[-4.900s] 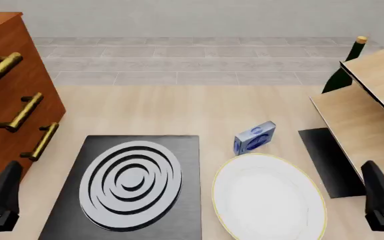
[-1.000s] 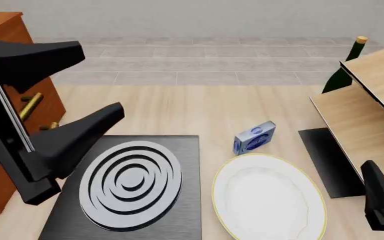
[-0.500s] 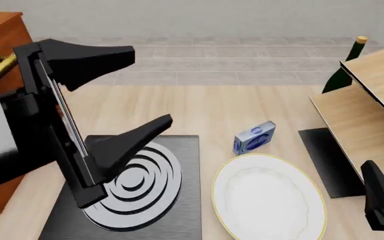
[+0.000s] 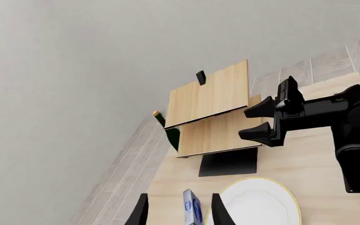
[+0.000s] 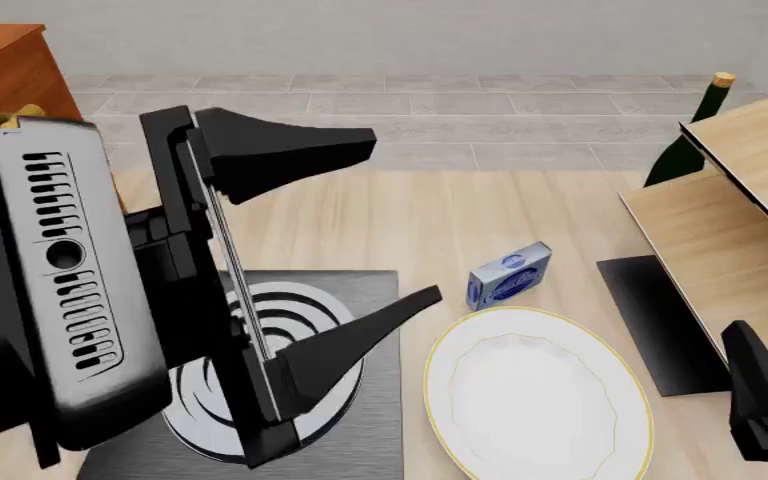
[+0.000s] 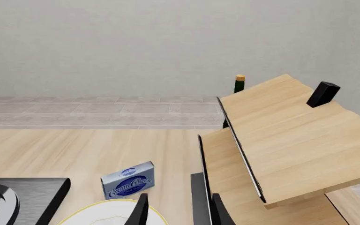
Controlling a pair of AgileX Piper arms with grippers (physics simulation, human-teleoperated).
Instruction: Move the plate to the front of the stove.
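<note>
Blue box just behind plate (stove alongside).

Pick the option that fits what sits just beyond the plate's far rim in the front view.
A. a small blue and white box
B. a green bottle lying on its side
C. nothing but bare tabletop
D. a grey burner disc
A: a small blue and white box stands on the table just past the far rim of the plate, right of the stove; the green bottle stands upright far back beside the wooden shelf.
</note>
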